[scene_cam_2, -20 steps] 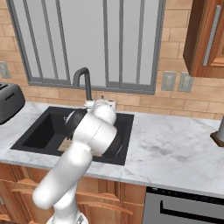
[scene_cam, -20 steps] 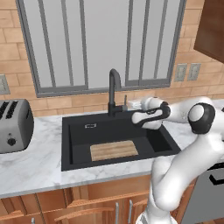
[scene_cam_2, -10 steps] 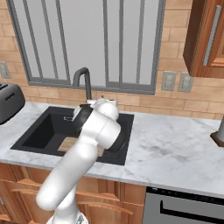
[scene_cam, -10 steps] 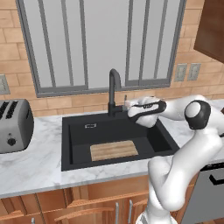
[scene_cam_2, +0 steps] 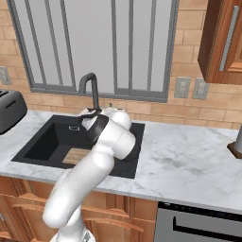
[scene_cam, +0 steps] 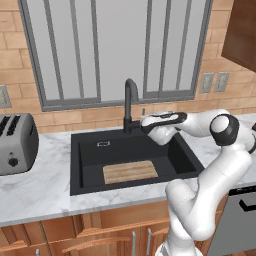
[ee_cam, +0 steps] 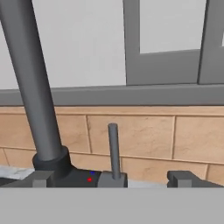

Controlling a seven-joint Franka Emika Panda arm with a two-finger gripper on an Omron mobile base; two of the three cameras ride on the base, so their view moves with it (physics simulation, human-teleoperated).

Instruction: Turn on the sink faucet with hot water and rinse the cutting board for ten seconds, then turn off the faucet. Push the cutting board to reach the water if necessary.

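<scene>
My fingers [ee_cam: 111, 178] are open, one tip on each side of the grey lever [ee_cam: 113, 148] of the sink faucet [scene_cam: 129, 102], without touching it. The lever stands upright beside the faucet base. The cutting board [scene_cam: 130, 171] lies flat on the sink [scene_cam: 90, 172] floor, its long axis left to right, parallel to the front edge of the worktop [scene_cam: 45, 192].

The sink faucet [ee_cam: 33, 96] rises left, its grey lever [ee_cam: 113, 148] upright between the pincer [ee_cam: 111, 178] fingertips.
</scene>
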